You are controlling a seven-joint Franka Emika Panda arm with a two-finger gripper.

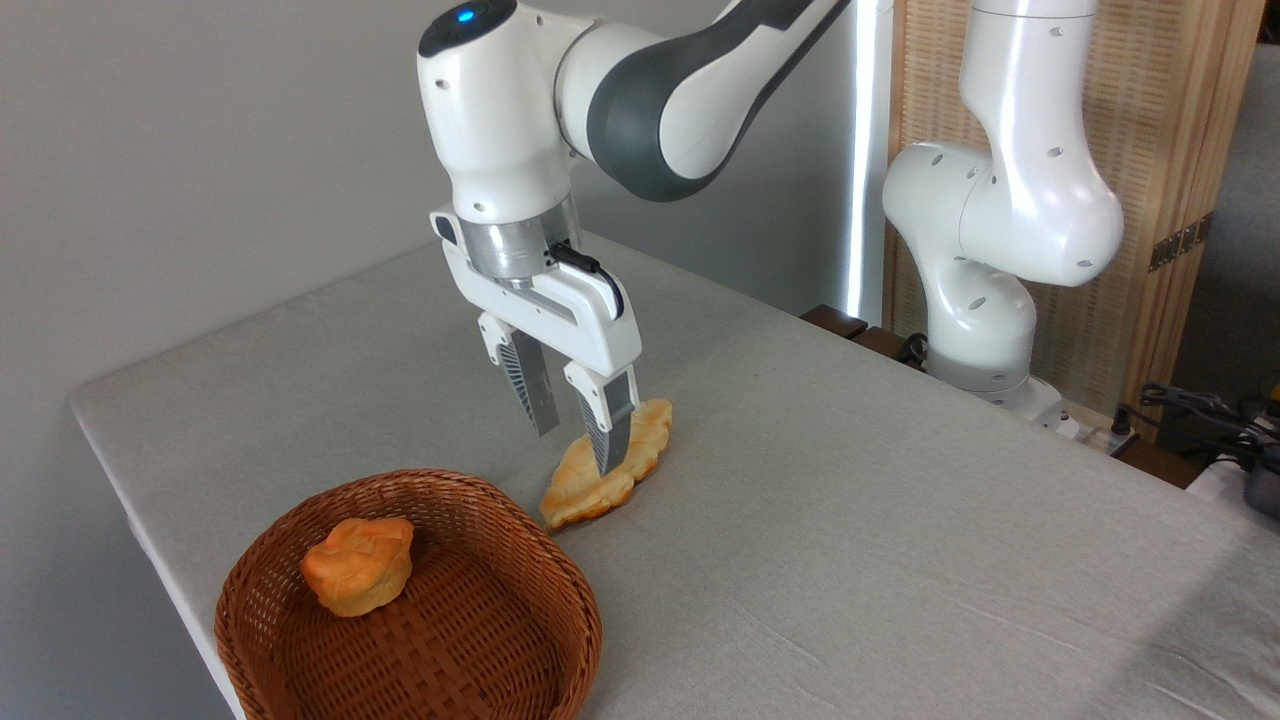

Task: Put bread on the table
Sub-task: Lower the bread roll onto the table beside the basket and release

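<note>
The long pale golden bread (580, 488) lies flat on the grey table (850, 520), just right of the basket's rim. My gripper (577, 438) hangs right over the loaf's middle, open, its two fingers spread apart. The right fingertip crosses in front of the bread; the left one hangs over bare cloth. Nothing is held between them.
A round brown wicker basket (470, 640) stands at the table's near left corner with a small darker orange bun (358, 565) inside. The arm's white base (975, 330) rises at the back right, with cables (1200, 410) beyond the table's right edge.
</note>
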